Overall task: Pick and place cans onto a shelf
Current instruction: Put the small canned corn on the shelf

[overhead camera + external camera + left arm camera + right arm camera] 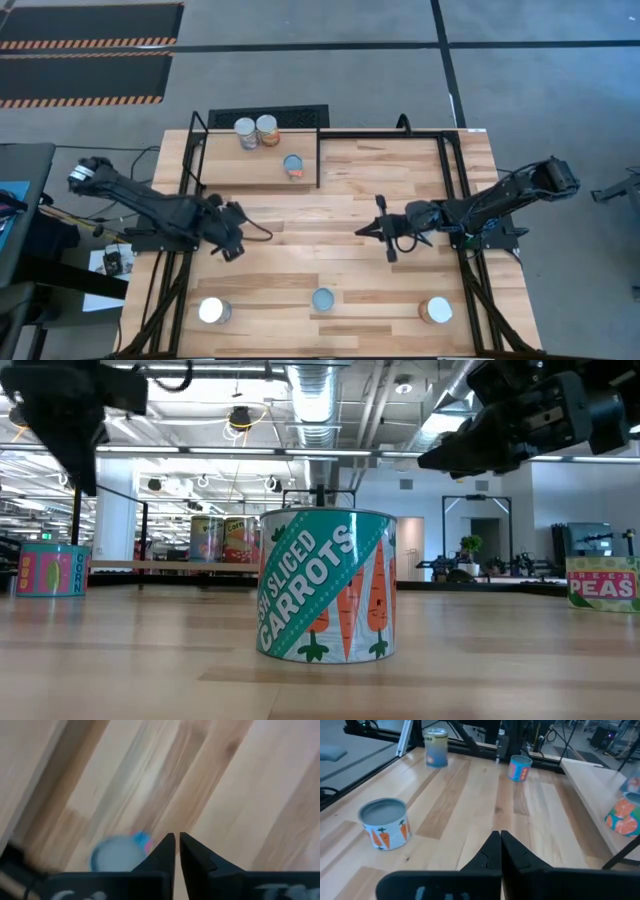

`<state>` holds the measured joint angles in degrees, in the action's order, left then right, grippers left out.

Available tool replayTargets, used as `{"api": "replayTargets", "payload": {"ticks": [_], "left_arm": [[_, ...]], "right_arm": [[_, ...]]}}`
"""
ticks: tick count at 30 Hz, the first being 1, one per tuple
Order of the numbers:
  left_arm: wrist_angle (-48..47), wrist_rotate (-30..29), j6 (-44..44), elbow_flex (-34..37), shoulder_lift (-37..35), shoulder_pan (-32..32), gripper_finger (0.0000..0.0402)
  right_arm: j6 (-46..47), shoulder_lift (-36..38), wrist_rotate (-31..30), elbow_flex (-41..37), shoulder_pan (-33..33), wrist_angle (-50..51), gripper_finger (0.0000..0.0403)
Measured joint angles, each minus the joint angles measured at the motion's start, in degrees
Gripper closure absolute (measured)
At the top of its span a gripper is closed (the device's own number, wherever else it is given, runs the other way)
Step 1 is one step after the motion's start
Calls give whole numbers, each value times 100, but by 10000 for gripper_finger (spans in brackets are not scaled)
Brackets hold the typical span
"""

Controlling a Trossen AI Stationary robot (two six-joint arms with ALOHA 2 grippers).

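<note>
Both grippers are clenched on nothing. The left gripper [232, 243] hovers mid-bench, closest to the blue-topped corn can [213, 311], standing upright beneath the left arm. The right gripper [368, 231] points across from the other side. The small light-wood shelf [225, 165] behind already holds three cans.

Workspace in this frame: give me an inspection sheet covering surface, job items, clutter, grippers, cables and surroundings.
Surface: wooden tabletop, bare between items.
Job's things: three cans on the shelf; carrots can and two white-topped cans stand along the table's near edge, corn can and peas can farther back.
Clutter: nothing seen.
Grippers: left gripper shut and empty, above the table near the shelf; right gripper shut and empty at mid-table.
Cables: a cable loops by the right gripper.
Surroundings: grey floor, striped mats.
</note>
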<state>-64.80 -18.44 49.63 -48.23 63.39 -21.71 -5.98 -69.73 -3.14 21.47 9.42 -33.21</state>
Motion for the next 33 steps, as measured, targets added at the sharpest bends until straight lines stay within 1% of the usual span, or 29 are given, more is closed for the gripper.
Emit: {"api": "replayTargets", "payload": {"ticks": [3,6,10,12,15,19,21,23,26,28,30,32,33], "left_arm": [[-296,54,356,0,281,-85,365],[-536,36,556,0,585,-88,333],[-625,-163,629,0,937,20,290],[-596,-157,578,20,1042,142,274],[-396,-81,410,245,1039,343,260],[-137,44,342,664,841,633,255],[-9,167,315,860,736,730,257],[252,411,200,1028,652,777,262],[398,452,47,1129,617,784,283],[424,408,-89,1131,619,784,309],[435,401,-275,1056,627,784,346],[412,373,-470,808,635,784,384],[416,334,-576,643,632,801,390]], "right_arm": [[3,0,-4,0,0,-6,396],[3,0,-22,0,-3,-13,396],[3,0,-20,0,-3,-15,396],[5,0,-17,0,-3,-15,396],[5,0,-17,0,-3,-17,396],[3,0,-17,0,-3,-16,396],[3,0,-17,0,-3,-17,396],[2,0,-17,0,-3,-15,396],[0,0,-17,0,-3,-17,396],[0,0,-17,0,-5,-21,396],[0,0,-17,0,-5,-28,396],[0,0,-17,0,-5,-28,396],[0,0,-18,0,-10,-31,396]]}}
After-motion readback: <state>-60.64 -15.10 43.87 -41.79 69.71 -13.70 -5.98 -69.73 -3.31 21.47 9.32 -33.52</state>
